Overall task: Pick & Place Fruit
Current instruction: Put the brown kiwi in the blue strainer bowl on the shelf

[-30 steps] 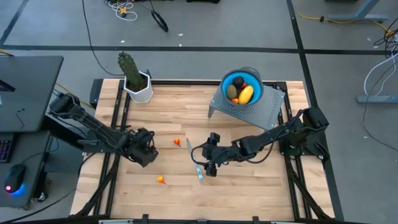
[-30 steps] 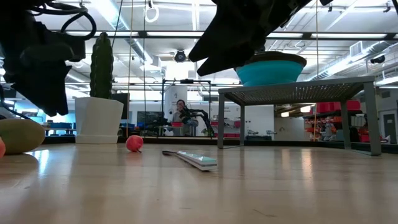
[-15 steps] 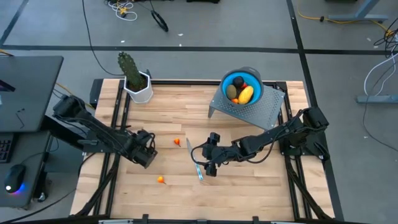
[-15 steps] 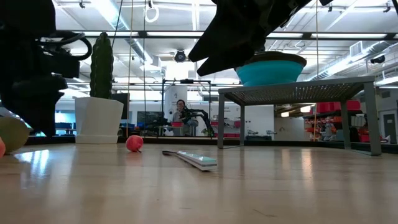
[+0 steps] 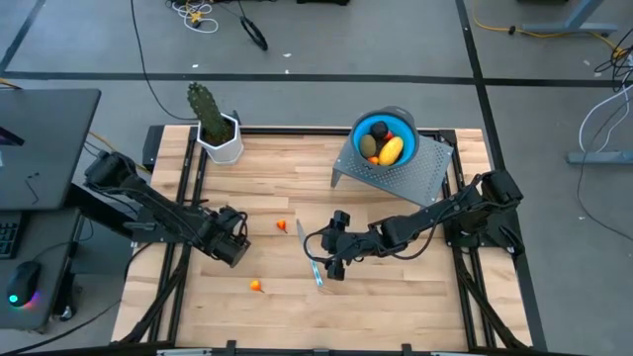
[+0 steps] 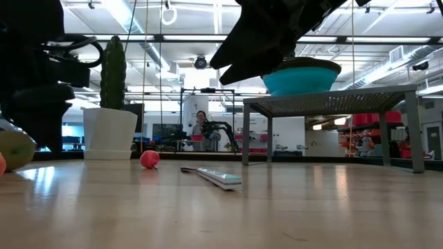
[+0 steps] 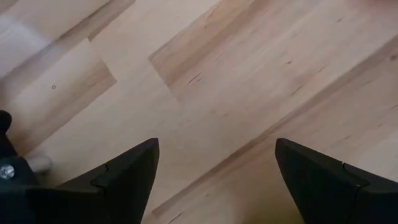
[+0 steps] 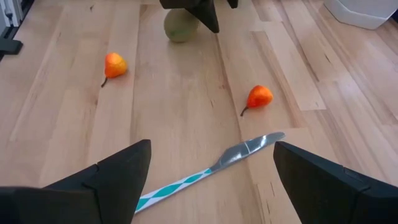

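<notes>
An olive-brown oval fruit [image 8: 180, 28] lies on the table under my left gripper [image 5: 235, 243], which is open. Its fingers [image 8: 203, 14] stand right at the fruit, and only bare wood shows between them in the left wrist view [image 7: 214, 144]. In the low view the gripper [image 6: 38, 114] hides part of the fruit [image 6: 14, 149]. Two tiny orange fruits [image 5: 282, 225] [image 5: 256, 287] lie loose on the wood. The teal bowl [image 5: 400, 121] holds a yellow, an olive, a dark and an orange piece. My right gripper [image 5: 324, 259] hangs open above the knife [image 8: 211, 168]. My left gripper comes down slanting beside the olive-brown fruit, which rests on the table. Whether a finger touches it I cannot tell, because the gripper covers that spot from above and in the low view.
The bowl sits on a perforated metal stand [image 5: 415, 178] at the far right. A cactus in a white pot [image 5: 216, 129] stands at the far left corner. The silvery-blue knife [image 5: 314, 265] lies mid-table under the right gripper.
My left gripper has come down toward the table over the olive-brown fruit and now covers more of it in the low view. It has held still for the last half second. The fruit has shifted a little to the left in the low view; the knife and the right arm have stayed where they were.
</notes>
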